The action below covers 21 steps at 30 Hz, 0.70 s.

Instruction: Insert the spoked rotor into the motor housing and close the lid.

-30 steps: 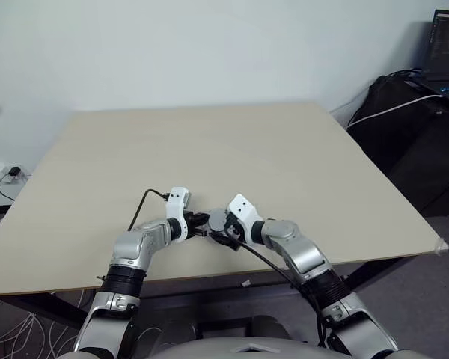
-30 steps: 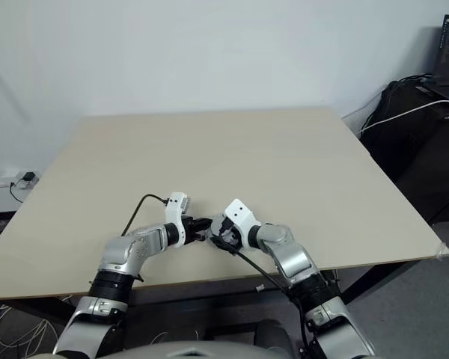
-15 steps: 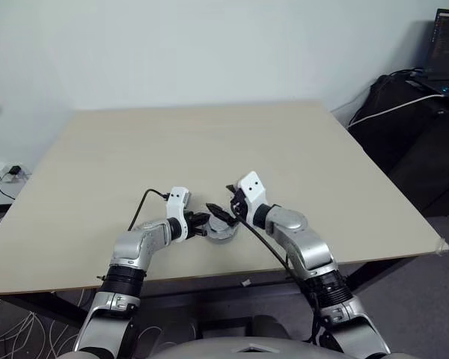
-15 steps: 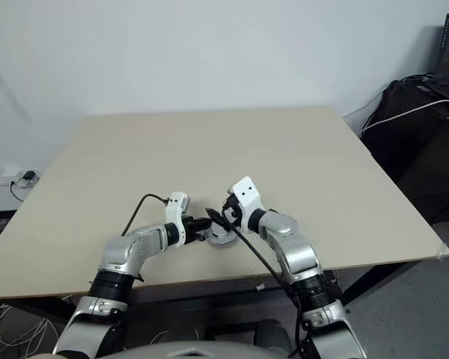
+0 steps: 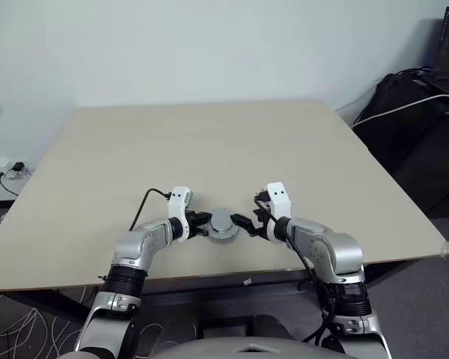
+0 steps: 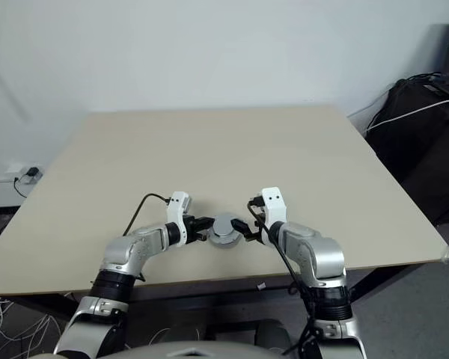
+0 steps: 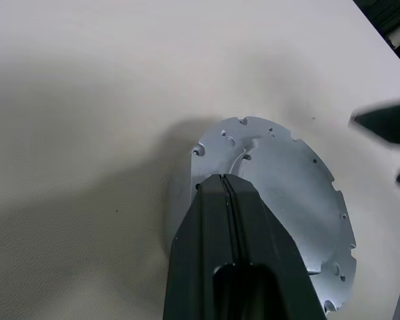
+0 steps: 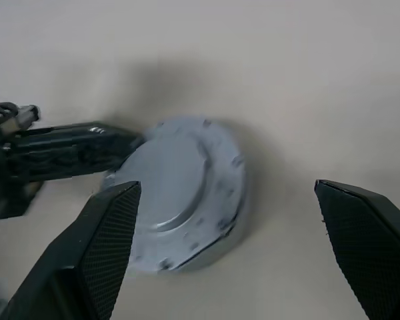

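Lid (image 5: 223,221) sits smooth face up on the stack near the worktop (image 5: 209,142) front edge, between both arms; looks seated, so task reads near done. Left gripper (image 5: 200,223) fingers pinched together, tips at the lid's rim. Right gripper (image 5: 243,224) fingers spread wide, holding nothing, just beside the lid. Rotor and housing hidden underneath.

Lid (image 7: 280,200) partly hidden behind left pincer (image 7: 227,183); right pincer (image 8: 233,193) finger bases cut off.

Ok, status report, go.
Left gripper shut, tips against the lid. Right gripper open beside it, holding nothing. Lid seated, smooth face up. Nothing in the way.
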Motion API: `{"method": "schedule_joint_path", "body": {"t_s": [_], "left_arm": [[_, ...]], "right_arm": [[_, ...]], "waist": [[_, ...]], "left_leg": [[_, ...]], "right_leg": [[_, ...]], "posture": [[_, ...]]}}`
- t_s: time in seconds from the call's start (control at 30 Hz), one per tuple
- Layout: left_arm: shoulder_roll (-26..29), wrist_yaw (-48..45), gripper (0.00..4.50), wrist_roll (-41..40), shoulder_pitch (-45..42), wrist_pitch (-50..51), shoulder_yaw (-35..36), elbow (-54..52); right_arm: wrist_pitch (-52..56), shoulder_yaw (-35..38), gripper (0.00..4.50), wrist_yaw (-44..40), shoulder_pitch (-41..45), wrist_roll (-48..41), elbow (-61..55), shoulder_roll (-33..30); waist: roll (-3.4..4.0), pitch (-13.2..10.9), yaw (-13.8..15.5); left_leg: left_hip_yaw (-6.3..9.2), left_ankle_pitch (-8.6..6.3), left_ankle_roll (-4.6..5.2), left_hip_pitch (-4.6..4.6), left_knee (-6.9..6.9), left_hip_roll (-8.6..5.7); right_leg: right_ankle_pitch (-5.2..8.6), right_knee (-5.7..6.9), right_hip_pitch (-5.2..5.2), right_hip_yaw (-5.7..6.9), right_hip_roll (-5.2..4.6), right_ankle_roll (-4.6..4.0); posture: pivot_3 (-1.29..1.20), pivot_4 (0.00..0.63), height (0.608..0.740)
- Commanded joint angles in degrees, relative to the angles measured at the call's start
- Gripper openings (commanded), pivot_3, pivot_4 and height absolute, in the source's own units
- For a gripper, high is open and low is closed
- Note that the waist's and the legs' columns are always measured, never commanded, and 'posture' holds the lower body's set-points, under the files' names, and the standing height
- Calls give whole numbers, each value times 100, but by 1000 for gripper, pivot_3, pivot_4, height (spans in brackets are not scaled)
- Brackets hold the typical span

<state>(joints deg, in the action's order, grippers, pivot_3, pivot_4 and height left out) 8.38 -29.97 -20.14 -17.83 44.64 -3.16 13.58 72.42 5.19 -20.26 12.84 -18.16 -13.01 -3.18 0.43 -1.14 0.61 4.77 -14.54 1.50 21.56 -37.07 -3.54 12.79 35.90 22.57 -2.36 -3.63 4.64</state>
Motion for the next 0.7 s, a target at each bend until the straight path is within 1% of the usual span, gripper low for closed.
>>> {"method": "schedule_joint_path", "body": {"t_s": [0.03, 0.17, 0.27, 0.7], "left_arm": [[-17, 11, 0, 137, 18, 89, -197, 182], [-4, 1, 0, 144, 3, 85, -210, 188], [-9, -11, 0, 159, 7, 81, -209, 180], [-71, -57, 0, 234, 39, 62, -244, 136]], "right_arm": [[734, 581, 4474, 253, 205, -312, -77, 337], [1351, 1322, 4474, 507, 443, -425, 235, 817], [1515, 1593, 4474, 619, 562, -435, 408, 980], [1224, 2427, 4474, 1003, 979, -562, 1478, 1394]], "waist": [[1, 0, 14], [4, 1, 15], [9, 2, 15], [25, 6, -35]], "left_leg": [[0, 0, 0, 1, 0, 0], [-1, 0, 0, 2, 1, 0], [-2, 0, 0, 2, 1, 0], [-4, 0, 0, 1, 2, -1]], "right_leg": [[0, 0, 1, 0, 0, 0], [1, 0, 4, 1, 0, -2], [2, 0, 4, 2, 0, -3], [2, 1, 3, 3, 0, -3]], "posture": [[0, 0, 740], [0, 0, 740], [0, 0, 740], [0, 0, 740]]}}
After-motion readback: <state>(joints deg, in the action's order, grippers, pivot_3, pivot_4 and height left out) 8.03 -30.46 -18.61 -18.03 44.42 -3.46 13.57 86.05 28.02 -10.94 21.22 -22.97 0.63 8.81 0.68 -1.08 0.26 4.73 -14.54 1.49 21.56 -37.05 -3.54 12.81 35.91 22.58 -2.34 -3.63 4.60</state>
